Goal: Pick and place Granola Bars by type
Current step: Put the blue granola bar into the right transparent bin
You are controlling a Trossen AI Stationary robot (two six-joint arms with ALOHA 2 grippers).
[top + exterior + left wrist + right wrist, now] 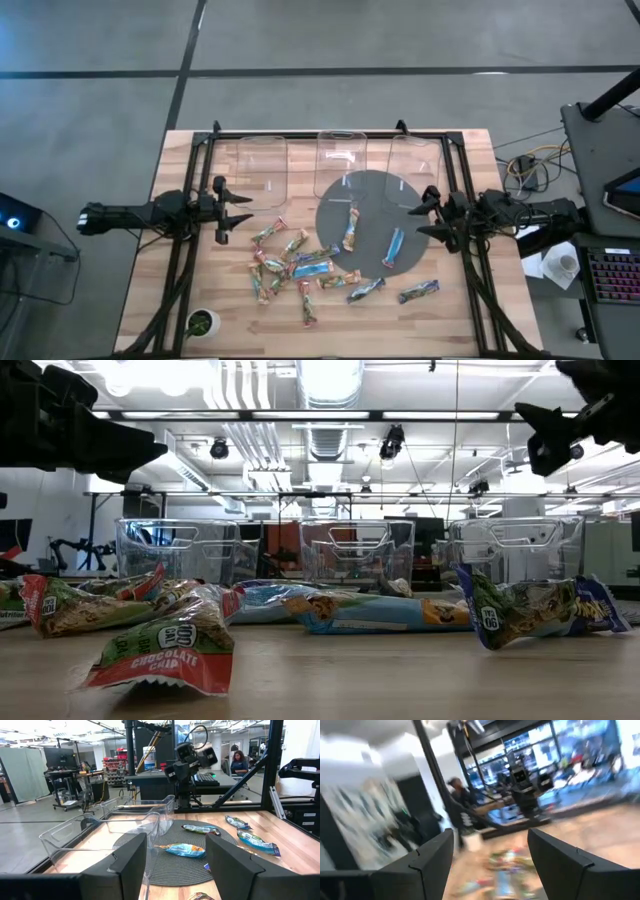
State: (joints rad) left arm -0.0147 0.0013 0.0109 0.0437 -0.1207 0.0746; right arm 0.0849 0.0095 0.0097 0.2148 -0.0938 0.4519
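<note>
Several granola bars in red, green and blue foil lie flat in a loose heap [295, 268] on the wooden table, near its front middle. Two more bars [350, 230] [393, 247] lie on the round grey mat [372, 200], and two [365, 290] [418, 291] lie just off its near edge. My left gripper [238, 212] hovers level at the table's left, open, with nothing between its fingers [131, 860]. My right gripper [418, 212] hovers at the right over the mat's edge, also open and empty [490, 847]. In the low view a red-wrapped bar [160, 652] lies nearest.
Three clear plastic bins [262, 165] [340, 158] [415, 160] stand in a row along the far edge. A small potted plant [203, 322] sits at the near left corner. Black frame rails [185, 250] run along both table sides. A person [239, 761] sits beyond the table.
</note>
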